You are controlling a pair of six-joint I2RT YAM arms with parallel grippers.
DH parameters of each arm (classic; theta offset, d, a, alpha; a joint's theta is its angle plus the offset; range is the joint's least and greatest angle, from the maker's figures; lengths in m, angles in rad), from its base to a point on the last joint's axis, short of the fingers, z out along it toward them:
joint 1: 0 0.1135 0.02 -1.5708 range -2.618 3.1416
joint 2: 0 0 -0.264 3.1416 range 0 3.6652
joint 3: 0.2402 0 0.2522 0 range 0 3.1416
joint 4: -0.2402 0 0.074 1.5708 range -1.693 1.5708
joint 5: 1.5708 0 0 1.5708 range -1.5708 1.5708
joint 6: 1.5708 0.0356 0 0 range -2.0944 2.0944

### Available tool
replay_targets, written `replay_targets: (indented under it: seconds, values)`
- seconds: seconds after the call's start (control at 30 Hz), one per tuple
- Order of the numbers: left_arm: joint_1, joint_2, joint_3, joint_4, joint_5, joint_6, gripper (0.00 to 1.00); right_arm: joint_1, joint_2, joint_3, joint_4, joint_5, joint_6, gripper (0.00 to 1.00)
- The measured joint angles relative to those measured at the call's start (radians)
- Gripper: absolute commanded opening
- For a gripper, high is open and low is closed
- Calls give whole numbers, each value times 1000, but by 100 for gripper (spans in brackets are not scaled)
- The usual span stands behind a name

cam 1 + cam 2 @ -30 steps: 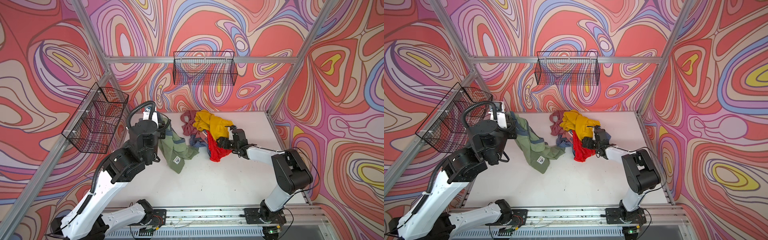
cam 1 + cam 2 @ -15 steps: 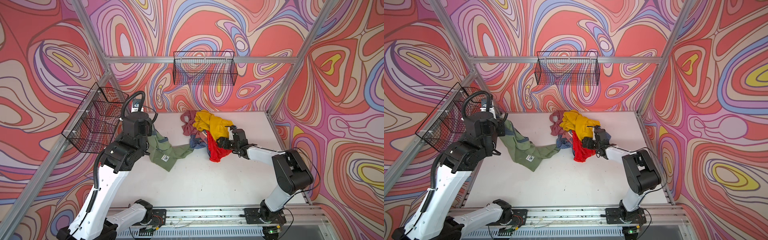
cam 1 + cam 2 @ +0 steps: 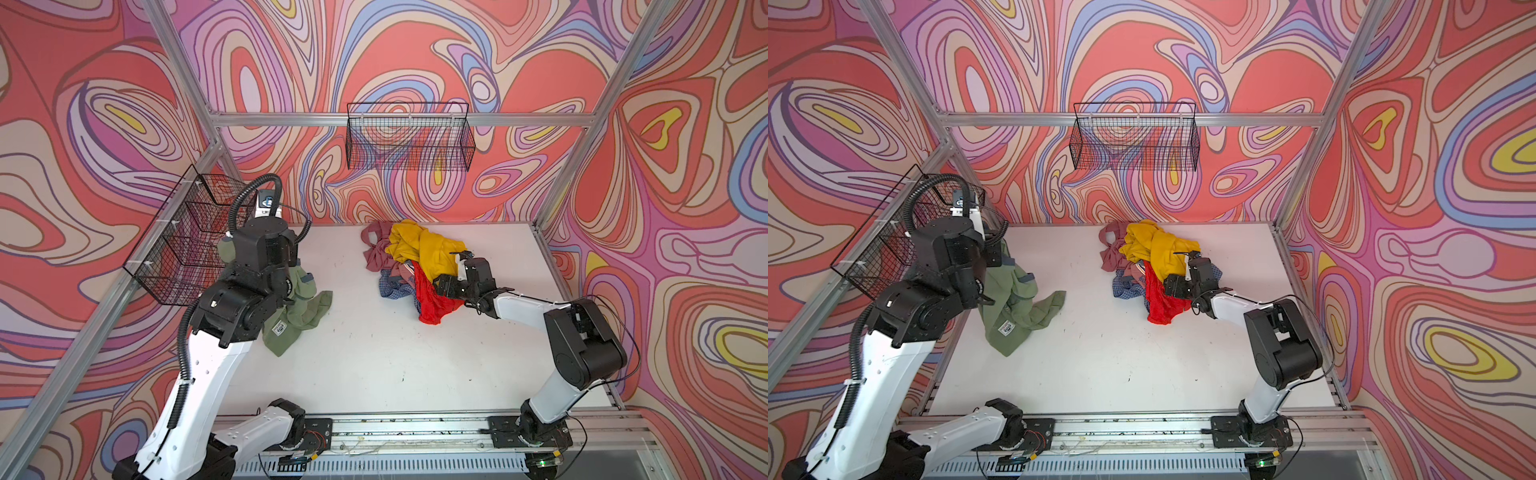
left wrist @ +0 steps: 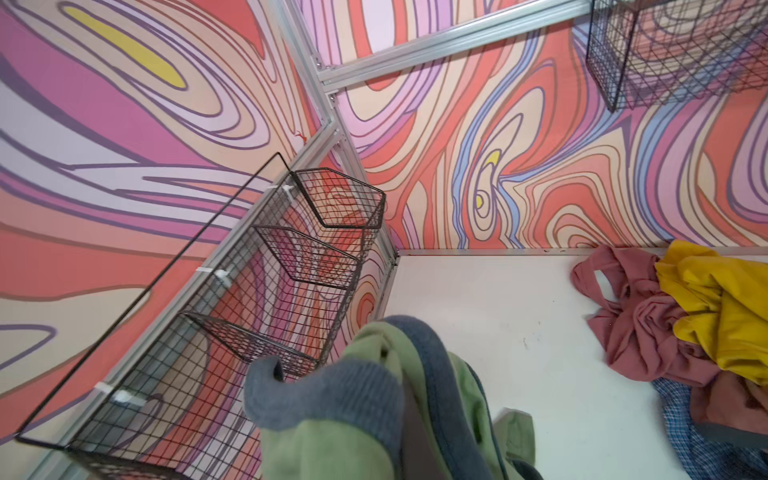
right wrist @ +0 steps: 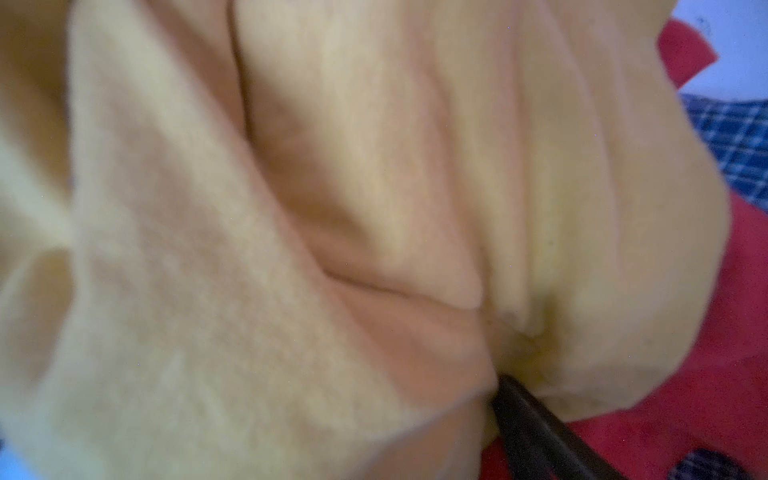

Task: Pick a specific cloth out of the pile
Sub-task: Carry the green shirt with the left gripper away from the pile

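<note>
Softness rules how the cloth (image 3: 305,309) will handle. It is an olive-green garment, limp and light by my judgement, with no stiffness and nothing to break. It should drape and stretch rather than slide, and a loose tail could snag. The thick grey-blue trim band (image 4: 332,399) or a bunched fold looks the surest place to pinch. That is about where it is taken, since in the left wrist view the band is heaped right over the fingers and hides them.

The left gripper (image 3: 993,257) is closed on the cloth and raised at 9 o'clock of the table (image 3: 374,353). The cloth hangs from it, and its lower end, with a white label, rests on the table, well apart from the pile (image 3: 411,266) at 1 o'clock.

The right gripper (image 3: 444,286) lies low against the pile's 4 o'clock side. Its jaws are spread wide and pressed into the yellow garment (image 3: 428,249) and the red garment (image 3: 432,305). I see no fold pinched between them.

Two wire baskets hang on the walls. The side basket (image 4: 291,266) at 9 o'clock, just beside the raised cloth, has three compartments, and nothing shows in any of them. The back basket (image 3: 409,141) at 12 o'clock also shows nothing inside.
</note>
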Motion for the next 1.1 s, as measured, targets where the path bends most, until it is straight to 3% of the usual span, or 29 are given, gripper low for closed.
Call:
replay_targets:
  seconds: [0.5,0.7,0.87,1.1]
  values:
    - [9,87,-309,63,365,-272,0,-4,-28,1,-45,14,-10,93]
    - [163,42,-424,123,498,-375,0,-4,-28,2,-49,13,-11,92]
    - [290,8,-544,131,523,-426,0,-4,-28,2,-52,13,-13,92]
    - [321,-24,-653,125,459,-482,0,-4,-28,2,-52,10,-19,91]
